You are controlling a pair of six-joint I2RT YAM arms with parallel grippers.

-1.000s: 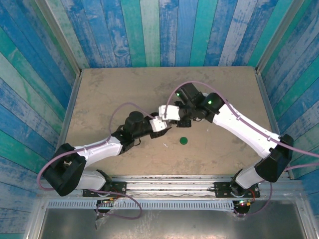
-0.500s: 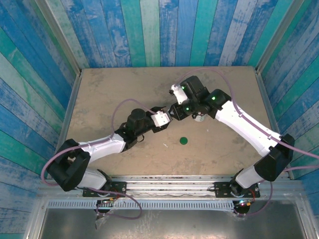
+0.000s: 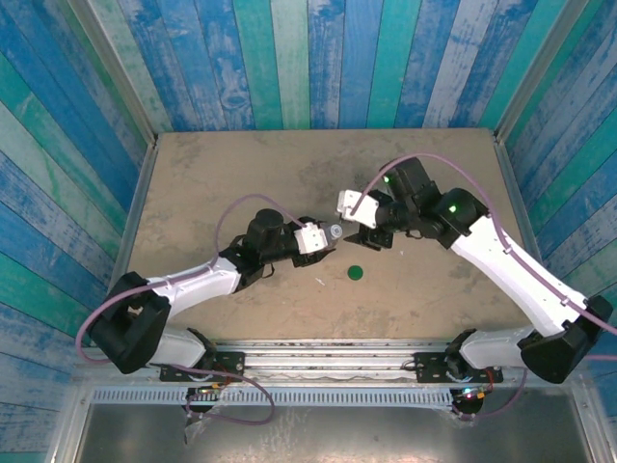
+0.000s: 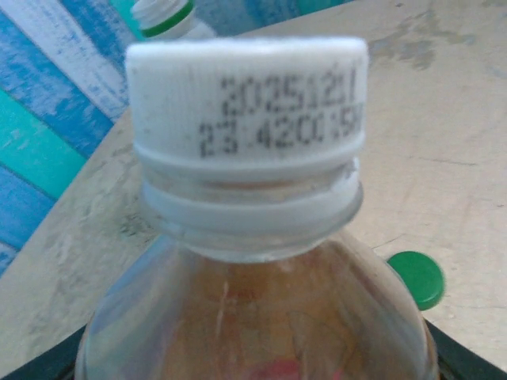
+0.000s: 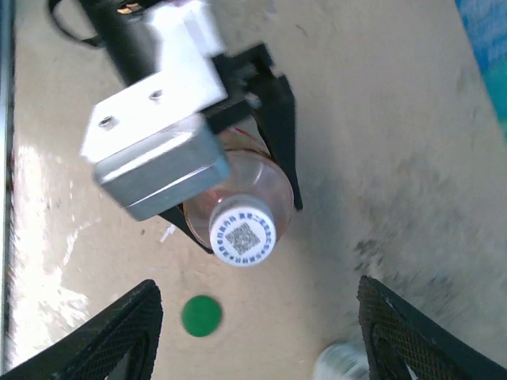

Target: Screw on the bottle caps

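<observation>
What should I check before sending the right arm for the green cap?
1. White cap seated on clear bottle: ok, it sits square on the neck. How tight it is: cannot tell.
2. Right gripper clear of the white cap: ok, open, with nothing between the fingers.
3. Left gripper on the clear bottle: ok, shut on its body.
4. Green cap free to pick: ok, it lies flat and alone on the table.
5. White bottle ready for capping: the neck is uncapped, ok. Whether it stands steady: cannot tell.
</observation>
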